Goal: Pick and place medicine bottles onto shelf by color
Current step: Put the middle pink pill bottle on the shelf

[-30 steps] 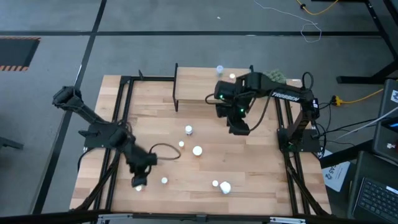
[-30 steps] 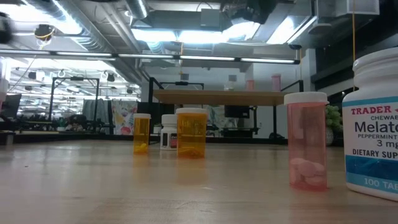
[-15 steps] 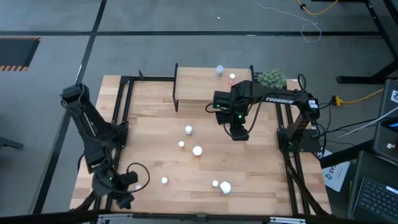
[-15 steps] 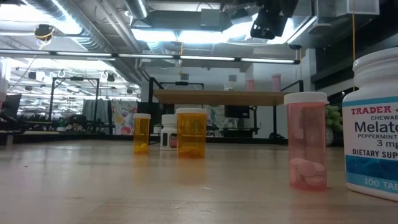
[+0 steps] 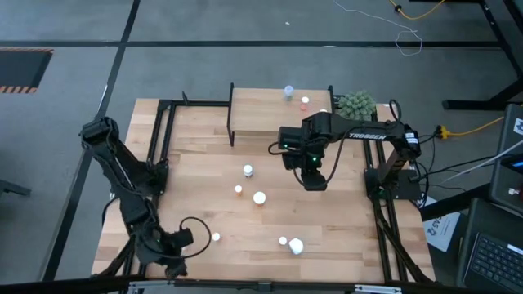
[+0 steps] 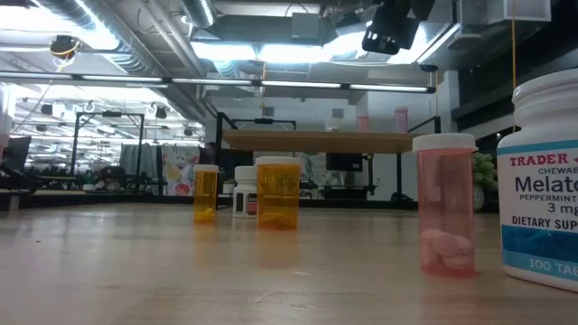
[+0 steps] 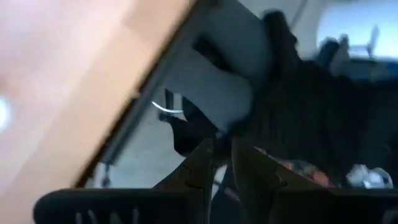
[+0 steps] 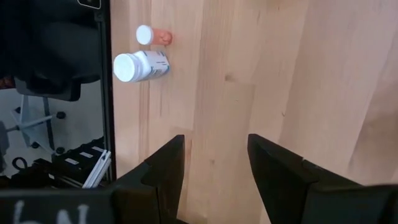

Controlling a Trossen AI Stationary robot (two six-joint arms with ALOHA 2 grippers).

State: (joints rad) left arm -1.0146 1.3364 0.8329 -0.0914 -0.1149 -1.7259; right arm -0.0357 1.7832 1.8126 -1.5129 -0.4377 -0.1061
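Observation:
The shelf stands at the table's far middle with two bottles on its far right part: one and one. In the low view two pink bottles show on it. Several white-capped bottles stand on the table: a small group at the middle, one and a pair near the front. My right gripper hangs open and empty over bare wood, right of the middle group. My left gripper is at the near left corner, its fingers together, nothing showing between them.
The low view shows two orange bottles, a small white one, a pink one and a large white labelled one. A green plant sits right of the shelf. Black frame rails run along both table sides.
My left arm has folded back, and its gripper has gone from beside the front bottles toward the table's near left corner. My right gripper has drifted a little toward the near edge, away from the shelf, and has come into the top of the low view.

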